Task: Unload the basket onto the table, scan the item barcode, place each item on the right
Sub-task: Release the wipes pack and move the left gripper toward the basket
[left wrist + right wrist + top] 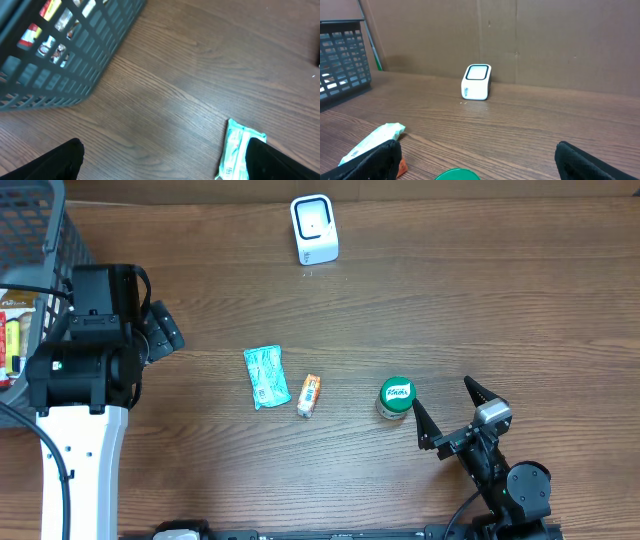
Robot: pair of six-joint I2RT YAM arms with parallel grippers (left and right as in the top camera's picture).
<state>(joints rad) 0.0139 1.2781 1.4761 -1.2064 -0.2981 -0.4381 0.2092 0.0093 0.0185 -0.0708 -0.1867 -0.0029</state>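
Three items lie mid-table: a mint-green packet (266,376), a small orange pack (309,395) and a green-lidded jar (396,398). The white scanner (315,228) stands at the far edge, and it faces me in the right wrist view, scanner (477,81). My left gripper (165,328) hangs open over bare wood beside the basket, nothing between its fingers. Its wrist view has the packet (236,150) just inside the right finger (280,162). My right gripper (441,392) is open just right of the jar, and the jar's lid (457,175) shows low in its wrist view.
A grey plastic basket (40,240) holding several packaged goods stands at the far left, close to my left arm; it fills the upper left of the left wrist view, basket (60,55). A cardboard wall (545,40) rises behind the scanner.
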